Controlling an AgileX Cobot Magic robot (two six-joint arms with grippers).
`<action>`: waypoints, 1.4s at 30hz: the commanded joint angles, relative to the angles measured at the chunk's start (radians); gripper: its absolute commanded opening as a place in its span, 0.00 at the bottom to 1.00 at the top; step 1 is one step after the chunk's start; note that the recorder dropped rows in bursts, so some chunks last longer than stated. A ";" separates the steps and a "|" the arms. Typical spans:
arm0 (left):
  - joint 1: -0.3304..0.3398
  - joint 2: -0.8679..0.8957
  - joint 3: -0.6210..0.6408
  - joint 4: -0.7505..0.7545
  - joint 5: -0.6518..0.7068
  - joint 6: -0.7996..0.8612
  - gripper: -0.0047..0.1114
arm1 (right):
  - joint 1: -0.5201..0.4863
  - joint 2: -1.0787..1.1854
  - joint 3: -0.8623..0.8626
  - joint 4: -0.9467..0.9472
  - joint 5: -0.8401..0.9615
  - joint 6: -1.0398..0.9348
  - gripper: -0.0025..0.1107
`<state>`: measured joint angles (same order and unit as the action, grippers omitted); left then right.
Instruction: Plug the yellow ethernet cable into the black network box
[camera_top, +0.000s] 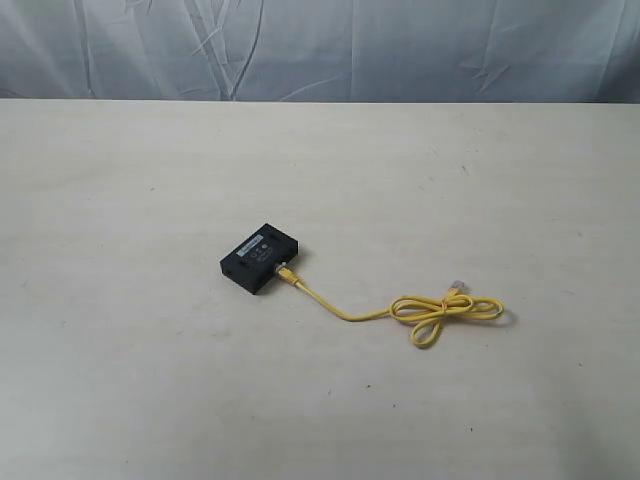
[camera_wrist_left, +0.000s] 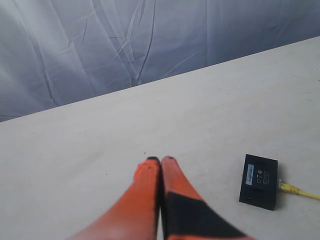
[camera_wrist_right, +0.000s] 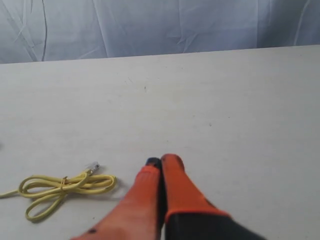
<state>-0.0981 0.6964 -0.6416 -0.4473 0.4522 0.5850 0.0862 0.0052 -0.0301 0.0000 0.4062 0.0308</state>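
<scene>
Left jaws are pressed together with nothing between them, the two orange fingers (camera_wrist_left: 150, 190) meeting at their dark tips. The right jaws stand the same way, their fingers (camera_wrist_right: 172, 185) closed tip to tip and empty.

On the pale tabletop (camera_top: 140, 380) the black network box (camera_top: 260, 258) lies flat about midway between the edge along the grey curtain (camera_top: 400, 45) and the opposite edge. It sits a little toward the left edge, turned at an angle, with its pale label strip facing up.

The yellow ethernet cable (camera_top: 345, 313) has one plug (camera_top: 286, 271) right against the side of the box that faces the right edge; whether it is seated in a port cannot be told. From there the cord runs toward the right edge and gathers in flat loops (camera_top: 445, 312). The free clear plug (camera_top: 458, 287) rests on the curtain side of the bundle.

In the left wrist view the box (camera_wrist_left: 258, 181) lies well apart from the fingers. In the right wrist view the loops (camera_wrist_right: 65, 186) lie near the fingers but not touching them.
</scene>
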 joint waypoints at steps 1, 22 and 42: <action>0.000 -0.008 0.004 0.000 -0.011 -0.004 0.04 | -0.005 -0.005 0.030 0.008 -0.037 -0.006 0.02; 0.000 -0.008 0.004 0.000 -0.011 -0.002 0.04 | -0.005 -0.005 0.030 0.008 -0.039 -0.006 0.02; 0.095 -0.603 0.573 0.134 -0.214 -0.001 0.04 | -0.005 -0.005 0.030 0.009 -0.040 -0.006 0.02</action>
<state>-0.0086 0.1680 -0.1319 -0.3159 0.2768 0.5866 0.0862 0.0052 -0.0035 0.0091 0.3773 0.0308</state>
